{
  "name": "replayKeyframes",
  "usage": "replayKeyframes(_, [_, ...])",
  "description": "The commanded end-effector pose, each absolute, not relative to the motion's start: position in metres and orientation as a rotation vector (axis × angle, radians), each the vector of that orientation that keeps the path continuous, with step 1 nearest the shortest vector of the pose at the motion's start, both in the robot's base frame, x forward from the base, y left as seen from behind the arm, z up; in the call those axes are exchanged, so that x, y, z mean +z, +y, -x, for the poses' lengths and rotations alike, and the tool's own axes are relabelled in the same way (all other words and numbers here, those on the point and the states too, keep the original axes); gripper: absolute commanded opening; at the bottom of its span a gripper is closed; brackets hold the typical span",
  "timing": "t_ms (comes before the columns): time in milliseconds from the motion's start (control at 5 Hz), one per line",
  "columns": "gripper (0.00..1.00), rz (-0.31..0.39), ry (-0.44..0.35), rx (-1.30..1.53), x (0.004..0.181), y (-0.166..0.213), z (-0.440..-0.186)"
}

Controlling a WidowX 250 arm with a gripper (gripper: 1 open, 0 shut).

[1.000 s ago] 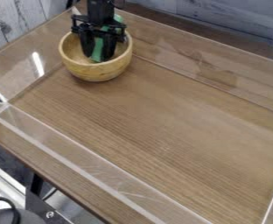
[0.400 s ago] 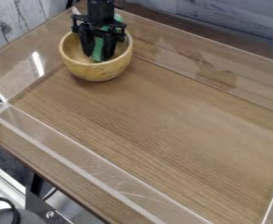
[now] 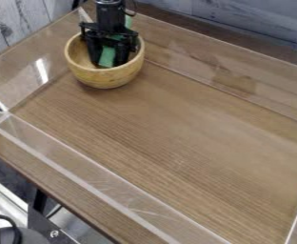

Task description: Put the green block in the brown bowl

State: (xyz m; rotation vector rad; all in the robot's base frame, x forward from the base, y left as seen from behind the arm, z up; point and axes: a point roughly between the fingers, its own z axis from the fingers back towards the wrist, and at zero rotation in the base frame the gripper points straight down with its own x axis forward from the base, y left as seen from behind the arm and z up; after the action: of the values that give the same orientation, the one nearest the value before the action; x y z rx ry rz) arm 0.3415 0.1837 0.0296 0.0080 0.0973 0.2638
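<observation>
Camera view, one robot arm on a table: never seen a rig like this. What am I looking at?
All the pictures come from one fixed-looking camera that looks down at a wooden table from above. The machine is a single robot arm, mostly dark; it comes in at the top edge, and its gripper is the black part over the bowl.

On the table, toward the upper left, sits a round, light tan-brown bowl. Inside it you can see a piece of the green block, partly covered by the gripper. The task is to put that block in the bowl, and it appears to be inside the rim. Whether the gripper has fully let go of it is too small and dark to tell.
</observation>
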Motion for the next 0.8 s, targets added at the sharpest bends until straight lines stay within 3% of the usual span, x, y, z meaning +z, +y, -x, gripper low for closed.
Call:
replayKeyframes(0, [0.00,-0.024,0.034,0.260,0.055,0.185,-0.349])
replayKeyframes(200, [1.00,-0.020,0.017,0.262,0.066,0.183,-0.349])
replayKeyframes(600, [1.00,-0.010,-0.064,0.258,0.111,0.174,-0.348])
